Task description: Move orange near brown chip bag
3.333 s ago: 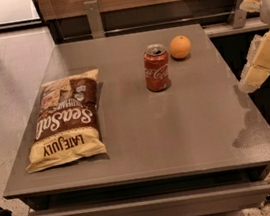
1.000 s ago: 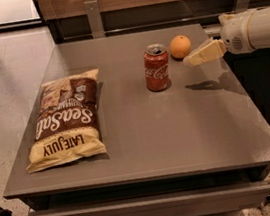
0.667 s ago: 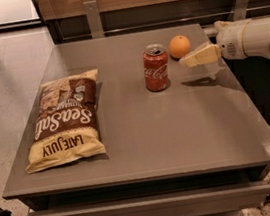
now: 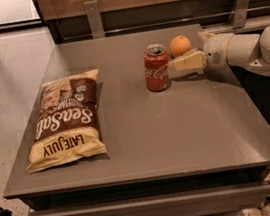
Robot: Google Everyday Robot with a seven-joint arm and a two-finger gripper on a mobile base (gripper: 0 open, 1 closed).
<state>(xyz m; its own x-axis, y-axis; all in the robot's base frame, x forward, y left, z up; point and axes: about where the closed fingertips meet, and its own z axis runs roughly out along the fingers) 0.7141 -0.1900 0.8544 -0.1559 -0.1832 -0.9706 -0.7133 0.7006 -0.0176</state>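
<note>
The orange (image 4: 180, 45) sits on the grey table (image 4: 143, 129) at the back right, just behind and right of a red soda can (image 4: 157, 68). The brown chip bag (image 4: 67, 120) lies flat on the table's left side, far from the orange. My gripper (image 4: 176, 64) reaches in from the right, low over the table, its cream fingers (image 4: 189, 61) pointing left. The tips are just in front of the orange and close beside the can. It holds nothing that I can see.
The white arm (image 4: 248, 52) stretches in over the table's right edge. A wooden wall with metal brackets (image 4: 93, 17) runs behind the table. A drawer front (image 4: 149, 206) lies under the table's near edge.
The gripper has swung in from the right and moved left, from beyond the table's edge to just in front of the orange, beside the can. The orange, can and bag have not moved.
</note>
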